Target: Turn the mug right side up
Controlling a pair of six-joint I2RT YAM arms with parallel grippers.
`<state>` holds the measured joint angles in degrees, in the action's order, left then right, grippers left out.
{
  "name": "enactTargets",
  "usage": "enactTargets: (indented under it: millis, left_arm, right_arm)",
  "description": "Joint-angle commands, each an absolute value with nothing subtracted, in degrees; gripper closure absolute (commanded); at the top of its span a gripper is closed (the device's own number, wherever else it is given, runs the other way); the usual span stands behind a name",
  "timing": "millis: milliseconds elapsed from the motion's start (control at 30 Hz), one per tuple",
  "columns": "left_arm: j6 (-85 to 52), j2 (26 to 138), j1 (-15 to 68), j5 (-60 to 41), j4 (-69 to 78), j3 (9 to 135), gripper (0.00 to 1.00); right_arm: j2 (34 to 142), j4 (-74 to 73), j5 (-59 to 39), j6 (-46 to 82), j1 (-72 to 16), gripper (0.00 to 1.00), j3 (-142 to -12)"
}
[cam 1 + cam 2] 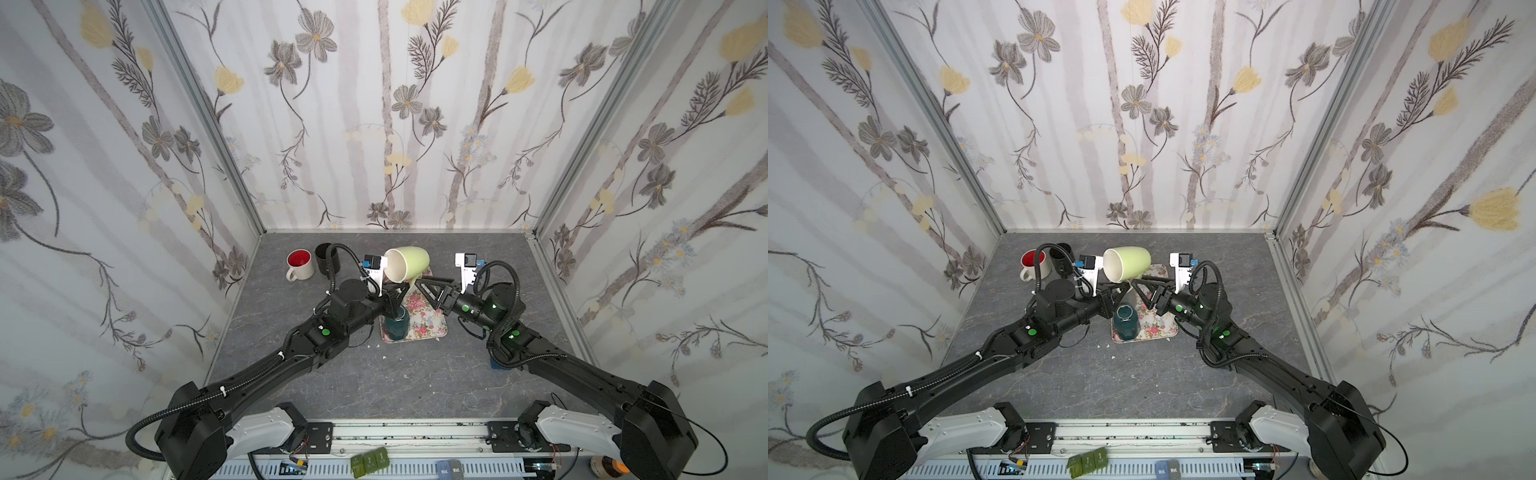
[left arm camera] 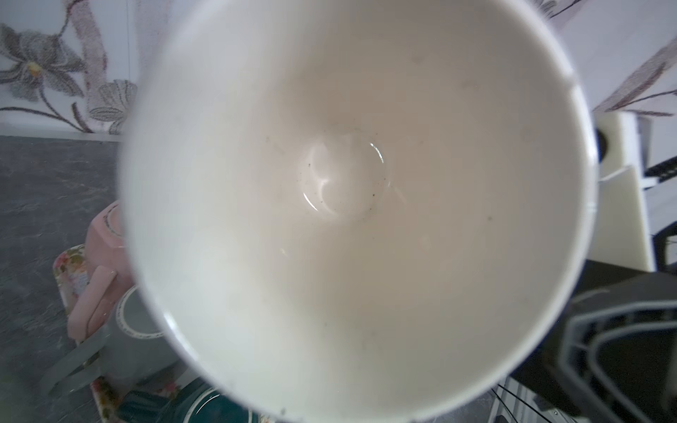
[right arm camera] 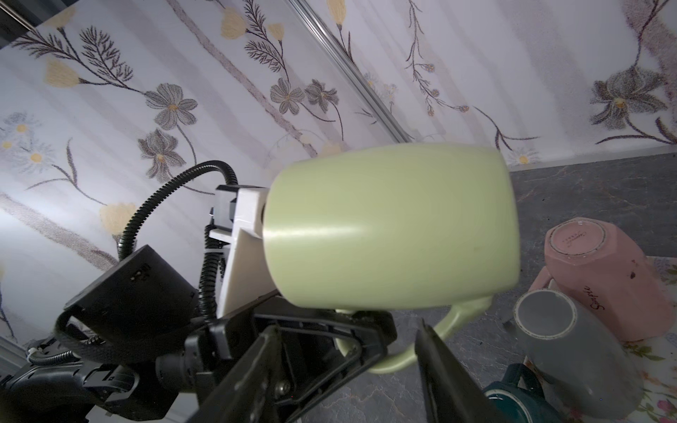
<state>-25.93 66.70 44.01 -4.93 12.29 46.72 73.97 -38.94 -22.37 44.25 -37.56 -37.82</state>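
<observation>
Counted six mugs in all: one green mug (image 1: 407,264), one white mug with a red interior (image 1: 300,266), one black mug (image 1: 328,258), one teal mug (image 1: 397,328), one pink mug (image 3: 600,271) and one grey mug (image 3: 575,351). Recorded one floral tray (image 1: 432,320). Tallied two robot arms, left arm (image 1: 266,365) and right arm (image 1: 582,370), and two wrist cameras, left wrist camera (image 1: 376,266) and right wrist camera (image 1: 467,262).

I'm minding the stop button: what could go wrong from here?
1. Only the left tool, shut on the handle, carries the green mug; the right tool is open, so the sideways mug may swivel or slip.
2. It hangs over the pink mug and grey mug on the tray; a drop could chip them.
</observation>
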Motion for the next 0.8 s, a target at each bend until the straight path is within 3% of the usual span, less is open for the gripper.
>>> enactTargets:
  millis: [0,133,400,767]
  left_arm:
    - [-25.7,66.6,44.0,1.0,11.3,48.0,1.00]
    - [-25.5,67.2,43.9,4.1,9.3,48.3,1.00]
    - [-24.4,68.5,43.7,7.9,4.8,50.8,1.00]
    - [-27.1,72.0,41.6,9.9,-1.3,54.3,1.00]
  right_arm:
    - [72.0,-37.5,-18.7,41.3,-37.6,0.34,-37.3]
    - [68.5,-32.1,-13.5,38.1,-37.7,0.18,-37.2]
    - [60.4,-27.7,-5.7,33.9,-37.7,0.01,-34.3]
    - [54.2,-23.9,0.8,30.8,-37.5,0.00,-31.9]
